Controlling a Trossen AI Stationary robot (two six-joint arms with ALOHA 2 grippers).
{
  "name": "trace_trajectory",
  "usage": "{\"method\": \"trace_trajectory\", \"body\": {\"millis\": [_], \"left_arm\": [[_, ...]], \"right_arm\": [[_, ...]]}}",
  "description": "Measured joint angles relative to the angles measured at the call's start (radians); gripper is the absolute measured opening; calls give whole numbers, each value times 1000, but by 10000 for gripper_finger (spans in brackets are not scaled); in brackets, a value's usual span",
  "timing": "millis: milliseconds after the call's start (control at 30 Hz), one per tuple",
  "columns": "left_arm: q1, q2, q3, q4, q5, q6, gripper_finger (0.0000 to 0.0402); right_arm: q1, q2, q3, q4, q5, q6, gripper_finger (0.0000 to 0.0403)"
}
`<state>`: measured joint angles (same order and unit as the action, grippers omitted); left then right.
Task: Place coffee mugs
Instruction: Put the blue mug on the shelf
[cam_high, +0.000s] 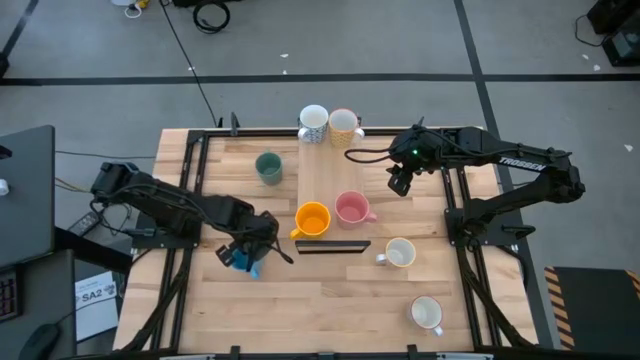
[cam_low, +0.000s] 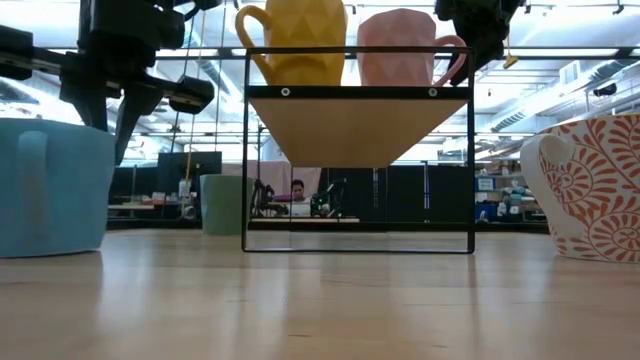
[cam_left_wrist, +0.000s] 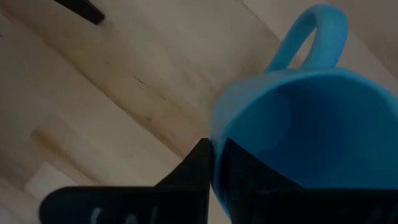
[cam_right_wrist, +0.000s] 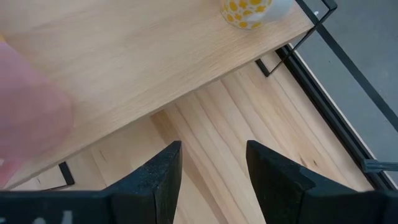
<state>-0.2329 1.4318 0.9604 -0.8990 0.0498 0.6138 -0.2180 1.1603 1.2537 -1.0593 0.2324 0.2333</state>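
blue mug (cam_low: 50, 185) at left on the table (cam_low: 320, 300), green mug (cam_low: 226, 204) further back; yellow mug (cam_low: 296, 40) and pink mug (cam_low: 408, 46) up on the shelf (cam_low: 358, 120); patterned orange-and-white mug (cam_low: 590, 185) at right

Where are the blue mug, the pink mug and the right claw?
blue mug (cam_left_wrist: 292, 143): left wrist view, on its inner wall.
pink mug (cam_high: 350, 208): high view, on its open top, on the raised shelf.
right claw (cam_right_wrist: 211, 168): right wrist view, midway between its parted fingertips.

A raised wooden shelf (cam_high: 322, 180) on a black wire frame (cam_low: 245, 150) stands mid-table (cam_high: 330, 300) (light wood planks).
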Motion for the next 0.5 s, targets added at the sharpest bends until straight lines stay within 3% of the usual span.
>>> {"method": "trace_trajectory", "body": {"millis": [500], "left_arm": [[-1, 2, -2, 16, -30, -26, 107]], "right_arm": [[0, 0, 0, 30, -27, 0, 185]]}}
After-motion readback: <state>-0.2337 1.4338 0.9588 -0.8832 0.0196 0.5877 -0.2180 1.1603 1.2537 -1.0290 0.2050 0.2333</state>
